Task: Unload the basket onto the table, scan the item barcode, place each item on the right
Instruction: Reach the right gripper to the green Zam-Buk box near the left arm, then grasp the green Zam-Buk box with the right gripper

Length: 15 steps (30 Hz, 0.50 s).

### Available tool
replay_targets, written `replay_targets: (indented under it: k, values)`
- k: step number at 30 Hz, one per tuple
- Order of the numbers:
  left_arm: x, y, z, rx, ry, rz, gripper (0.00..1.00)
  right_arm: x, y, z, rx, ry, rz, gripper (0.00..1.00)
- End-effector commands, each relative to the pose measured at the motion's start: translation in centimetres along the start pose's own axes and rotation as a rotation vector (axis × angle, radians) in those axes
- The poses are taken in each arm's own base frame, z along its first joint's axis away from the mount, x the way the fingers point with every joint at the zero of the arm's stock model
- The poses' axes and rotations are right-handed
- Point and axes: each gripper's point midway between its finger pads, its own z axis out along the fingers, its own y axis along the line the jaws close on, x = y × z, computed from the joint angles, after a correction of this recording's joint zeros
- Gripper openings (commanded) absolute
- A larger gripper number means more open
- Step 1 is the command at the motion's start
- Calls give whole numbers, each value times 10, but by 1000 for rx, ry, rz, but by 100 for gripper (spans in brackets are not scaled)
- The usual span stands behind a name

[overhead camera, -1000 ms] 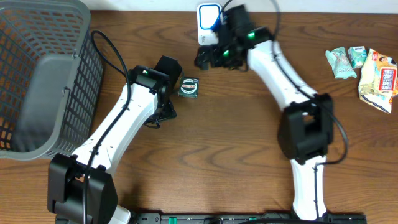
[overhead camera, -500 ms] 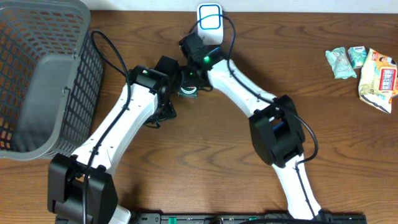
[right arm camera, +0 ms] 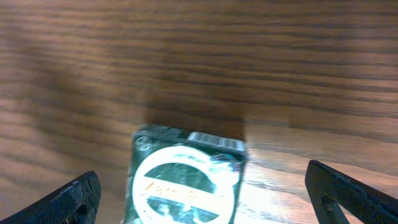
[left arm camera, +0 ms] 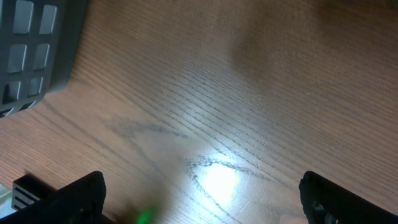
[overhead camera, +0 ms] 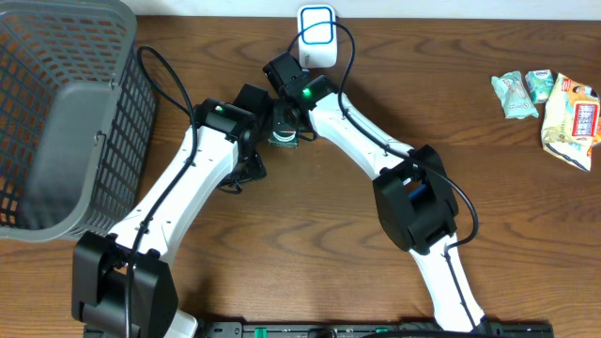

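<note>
On a brown wood-grain table [overhead camera: 310, 235], viewed from overhead. At the upper left, a grey mesh basket [overhead camera: 56, 122]. Just right of it, the left gripper [left arm camera: 202, 196], spread wide and empty, parked over bare wood near the basket's corner. At upper centre, a small green box [overhead camera: 284, 136] with a white oval label, flat on the table beside the left arm [overhead camera: 178, 197] and below the white scanner [overhead camera: 317, 26] at the top edge. Directly over that box now, the right gripper [right arm camera: 202, 196], splayed wide to either side and not touching it. Swung there within the last second from up beside the scanner; box unmoved, left arm unmoved. Reads as the approach to a pick-up: nothing grasped yet, barcode not yet presented. At the far right, a few snack packets [overhead camera: 549, 103], well apart from both arms.

From overhead, box half hidden under the right gripper. From the right wrist camera, label face up and what looks like a barcode strip [right arm camera: 214, 143] along the box's upper edge, blurred. From the left wrist camera, mostly bare wood and the basket's corner.
</note>
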Motion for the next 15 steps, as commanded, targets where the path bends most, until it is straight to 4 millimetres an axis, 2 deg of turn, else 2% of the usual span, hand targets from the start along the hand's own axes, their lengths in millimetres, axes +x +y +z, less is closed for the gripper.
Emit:
replay_targets:
  k: [1,5,10,15]
  values:
    - [0,5,0,-17,-6,-10,98,-8,-4,-4,35,-40,45,99]
    - [0,5,0,-17,-6,-10,98,0,6,3,29,-35,32,97]
    - [0,5,0,-17,-6,-10,98,14,5,24,55,-9,44,97]
    - [0,5,0,-17,-6,-10,98,23,0,38,73,20,51,87]
